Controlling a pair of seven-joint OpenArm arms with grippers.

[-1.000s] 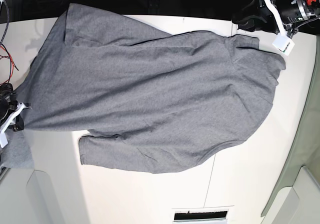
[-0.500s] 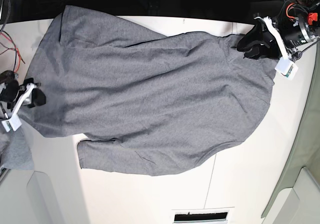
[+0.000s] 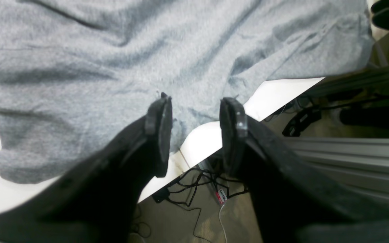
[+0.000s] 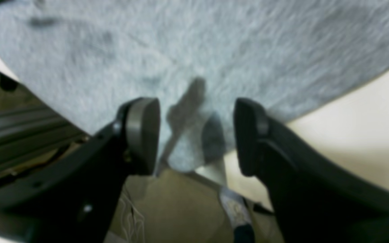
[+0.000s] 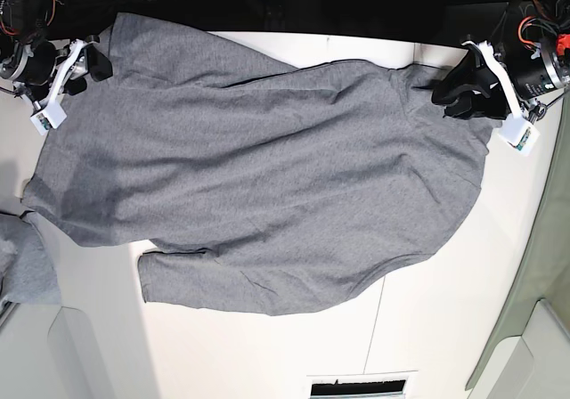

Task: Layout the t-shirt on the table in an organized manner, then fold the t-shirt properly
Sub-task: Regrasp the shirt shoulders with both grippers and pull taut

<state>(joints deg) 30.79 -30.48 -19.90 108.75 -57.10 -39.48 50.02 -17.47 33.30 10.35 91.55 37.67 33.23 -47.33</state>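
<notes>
A wide white table point(image 5: 445, 328) is seen from above, with dark floor and cables past its far edge. Near the front edge the table is bare. A small scrap of grey cloth point(image 5: 22, 270) lies at the left edge, and beyond it the big grey t-shirt point(image 5: 267, 185) is spread over the middle, reaching back to the far edge. It is not yet flat; soft wrinkles are seen, and one sleeve sticks out toward the front. At the far left corner the right gripper point(image 4: 196, 135) is held just above the shirt's edge, its jaws spread wide with nothing between them. One second ago it was low on the left edge, closed on the cloth; now the cloth has been let go and the gripper has been moved up to the far corner. The left side of the shirt has been dropped down flatter. At the far right corner the left gripper point(image 3: 194, 131) is parked over the shirt's rim, jaws apart, empty, moved only a little. The spreading seems nearly done; folding is likely next.
</notes>
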